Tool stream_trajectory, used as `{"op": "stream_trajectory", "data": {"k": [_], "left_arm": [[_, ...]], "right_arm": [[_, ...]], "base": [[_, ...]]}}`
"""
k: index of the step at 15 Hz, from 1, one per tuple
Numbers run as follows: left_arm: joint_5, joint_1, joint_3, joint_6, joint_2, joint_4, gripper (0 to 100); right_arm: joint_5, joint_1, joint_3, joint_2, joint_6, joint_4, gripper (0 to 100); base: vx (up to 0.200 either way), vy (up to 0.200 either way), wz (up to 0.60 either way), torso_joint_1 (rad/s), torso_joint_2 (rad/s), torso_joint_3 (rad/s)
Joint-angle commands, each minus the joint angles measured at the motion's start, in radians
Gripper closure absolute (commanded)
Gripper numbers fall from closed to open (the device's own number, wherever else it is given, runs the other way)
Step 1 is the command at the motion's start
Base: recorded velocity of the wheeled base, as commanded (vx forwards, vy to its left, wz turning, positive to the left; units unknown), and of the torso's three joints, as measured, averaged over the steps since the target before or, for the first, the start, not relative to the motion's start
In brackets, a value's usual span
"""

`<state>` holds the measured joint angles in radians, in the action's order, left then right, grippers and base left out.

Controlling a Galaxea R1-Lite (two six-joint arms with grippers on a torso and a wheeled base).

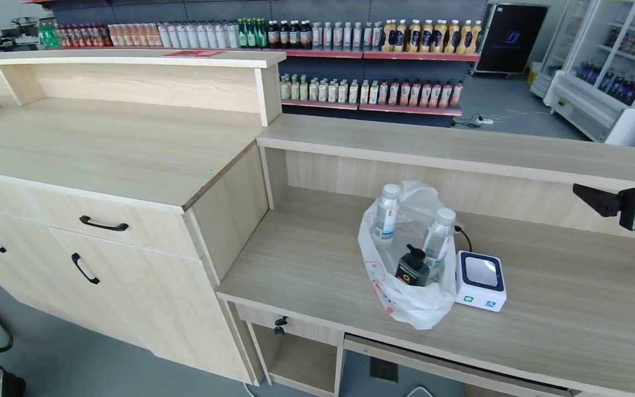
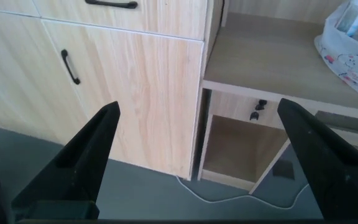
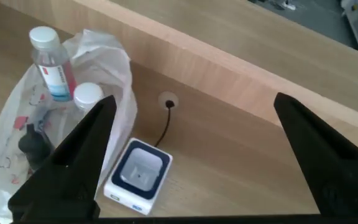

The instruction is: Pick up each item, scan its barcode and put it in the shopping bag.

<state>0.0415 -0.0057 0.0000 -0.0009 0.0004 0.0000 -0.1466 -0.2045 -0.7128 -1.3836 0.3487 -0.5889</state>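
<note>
A white plastic shopping bag (image 1: pixel 405 298) stands on the low counter (image 1: pixel 317 259). Inside it are two clear bottles with white caps (image 1: pixel 386 212) (image 1: pixel 439 237) and a black pump bottle (image 1: pixel 412 267). The white barcode scanner (image 1: pixel 480 280) sits touching the bag's right side. My right gripper (image 1: pixel 612 184) hangs open and empty above the counter's right part. In its wrist view the right gripper (image 3: pixel 194 155) looks down on the bag (image 3: pixel 11 155), the bottles (image 3: pixel 50 62) and the scanner (image 3: pixel 138 177). My left gripper (image 2: pixel 197 162) is open and empty, raised in front of the cabinet.
A taller counter (image 1: pixel 102 143) with drawers and a door (image 2: pixel 123 99) stands to the left. Under the low counter is an open cubby (image 2: pixel 241 146) below a keyed drawer (image 1: pixel 280 325). A raised ledge (image 1: pixel 461 146) backs the counter. Drink shelves (image 1: pixel 372 60) stand behind.
</note>
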Motion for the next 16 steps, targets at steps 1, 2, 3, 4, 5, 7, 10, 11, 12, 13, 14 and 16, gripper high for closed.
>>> {"op": "stream_trajectory", "data": {"k": [1, 2, 3, 4, 5, 7, 10, 11, 12, 13, 14, 16], "left_arm": [[0.0, 0.0, 0.0, -0.001, 0.001, 0.0, 0], [0.0, 0.0, 0.0, -0.001, 0.001, 0.0, 0], [0.0, 0.0, 0.0, -0.001, 0.001, 0.0, 0], [0.0, 0.0, 0.0, -0.001, 0.001, 0.0, 0], [0.0, 0.0, 0.0, -0.001, 0.001, 0.0, 0], [0.0, 0.0, 0.0, -0.001, 0.001, 0.0, 0], [0.0, 0.0, 0.0, -0.001, 0.001, 0.0, 0], [0.0, 0.0, 0.0, -0.001, 0.001, 0.0, 0], [0.0, 0.0, 0.0, -0.001, 0.001, 0.0, 0], [0.0, 0.0, 0.0, -0.001, 0.001, 0.0, 0], [0.0, 0.0, 0.0, -0.001, 0.001, 0.0, 0], [0.0, 0.0, 0.0, -0.001, 0.001, 0.0, 0]], "right_arm": [[0.002, -0.066, -0.062, 0.183, -0.014, 0.116, 0], [0.009, -0.084, -0.068, 0.219, -0.045, 0.17, 0], [0.062, -0.098, -0.065, 0.279, -0.074, 0.261, 0], [0.136, -0.093, -0.054, 0.33, -0.103, 0.347, 0], [0.205, -0.092, -0.033, 0.377, -0.166, 0.439, 0], [0.194, -0.079, 0.101, 0.488, -0.27, 0.485, 0], [0.196, 0.008, 0.526, 0.819, -0.309, 0.414, 0], [0.197, 0.063, 0.676, 0.965, -0.312, 0.37, 0], [0.222, 0.112, 0.713, 1.106, -0.306, 0.402, 0], [0.272, 0.126, 0.688, 1.226, -0.324, 0.617, 0], [0.268, 0.132, 0.662, 1.276, -0.352, 0.67, 0], [0.256, 0.135, 0.688, 1.292, -0.376, 0.615, 0]], "base": [[0.0, 0.0, -0.6, -0.002, 0.01, 0.002], [0.0, 0.0, -0.6, 0.007, 0.0, 0.002], [0.0, 0.0, -0.6, 0.002, 0.0, 0.002], [0.0, 0.0, -0.6, 0.002, 0.01, 0.002], [0.0, 0.0, -0.6, 0.007, 0.0, 0.002], [0.0, 0.0, -0.3, 0.001, 0.0, 0.004], [0.0, 0.0, 0.0, 0.0, 0.0, 0.0], [0.0, 0.0, 0.0, 0.0, 0.0, 0.0], [0.0, 0.0, 0.0, 0.0, 0.0, 0.0], [0.0, 0.0, 0.0, 0.0, 0.0, 0.0], [0.0, 0.0, 0.0, 0.0, 0.0, 0.0], [0.0, 0.0, 0.0, 0.0, 0.0, 0.0]]}}
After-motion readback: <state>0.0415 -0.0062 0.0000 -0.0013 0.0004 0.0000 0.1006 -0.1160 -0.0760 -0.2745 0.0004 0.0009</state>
